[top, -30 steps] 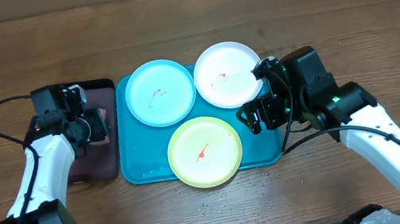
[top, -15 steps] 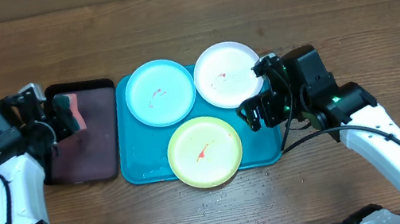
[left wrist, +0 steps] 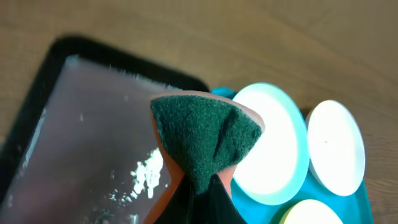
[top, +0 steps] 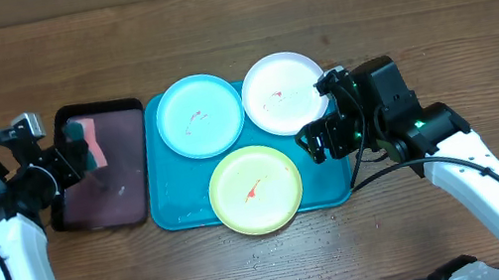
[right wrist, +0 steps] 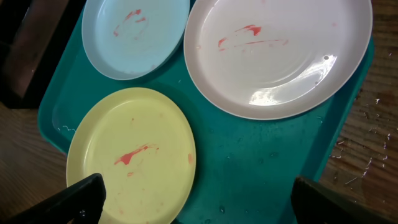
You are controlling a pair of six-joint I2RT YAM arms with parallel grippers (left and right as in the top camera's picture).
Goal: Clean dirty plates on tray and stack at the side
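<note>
Overhead view: brown wooden table (top: 231,22) fills the shot, with a paler strip along the far edge, possibly a wall. Turquoise tray (top: 175,200) lies flat, long axis running left to right. On it, cyan plate (top: 200,116) and white plate (top: 284,92) sit side by side at the far side, and yellow-green plate (top: 255,189) overhangs the near rim, all red-smeared. Left gripper (top: 74,156) pinches a green-faced sponge (left wrist: 205,134) over the black tray (top: 114,186). Right gripper (top: 315,145) is at the tray's right end, jaws spread wide, holding nothing.
</note>
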